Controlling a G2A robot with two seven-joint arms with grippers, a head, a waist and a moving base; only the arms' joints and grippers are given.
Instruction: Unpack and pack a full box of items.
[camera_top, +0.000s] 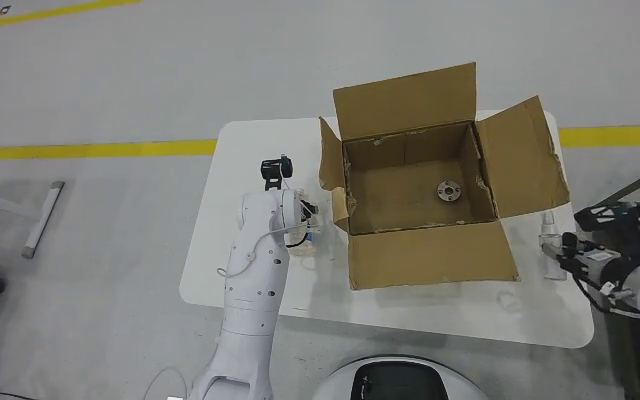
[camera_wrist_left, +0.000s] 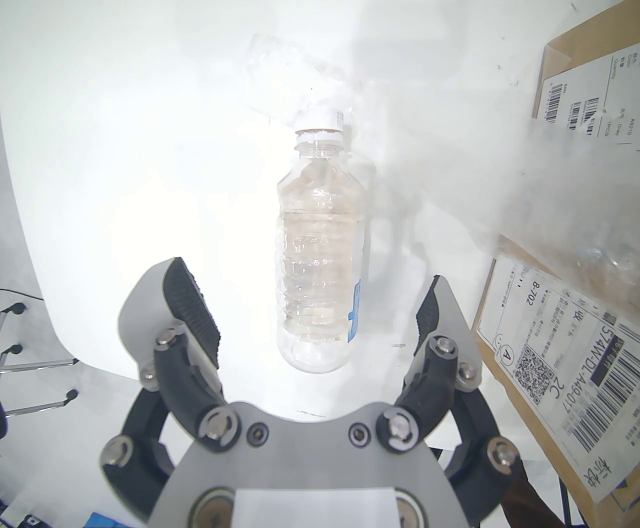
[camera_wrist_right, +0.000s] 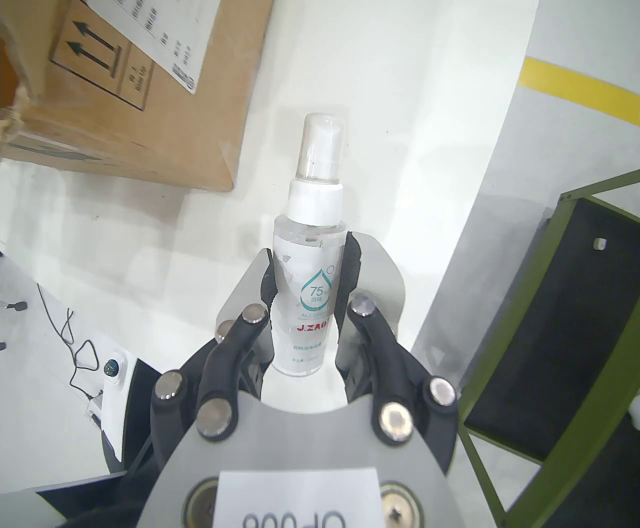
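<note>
Left gripper (camera_wrist_left: 307, 277): spread wide – the two ribbed pads (camera_wrist_left: 192, 305) stand on either side of the water bottle's base end and touch neither side of it. Whether the gripper is level with the bottle or above it cannot be told.
Water bottle (camera_wrist_left: 320, 225): clear plastic with a white cap, on the white table (camera_top: 250, 170) just beside the box's outer wall. The cap points away from the gripper. How full it is cannot be made out.
Hazy film (camera_wrist_left: 560, 190): something clear and blurred lies across the box's labelled wall and behind the bottle's cap. It is too smeared to name.
Left arm (camera_top: 255, 290): in the top view its wrist sits at the box's left side and covers the gripper beneath it.
Right gripper (camera_wrist_right: 311, 255): clamped on the spray bottle (camera_wrist_right: 310, 295), pads pressed against both sides of the body. The bottle's bottom is in view just clear of the gripper's frame.
Spray bottle: clear body, white collar and clear cap, over the table near a corner of the box.
Right arm (camera_top: 605, 265): cut off by the top view's edge.
Box (camera_top: 430, 255): cardboard, all four flaps folded out, in the middle of the table. One small round metal part (camera_top: 447, 189) lies on its floor – too small to tell more.
Green frame (camera_wrist_right: 565, 320): off the table, only partly in view.
</note>
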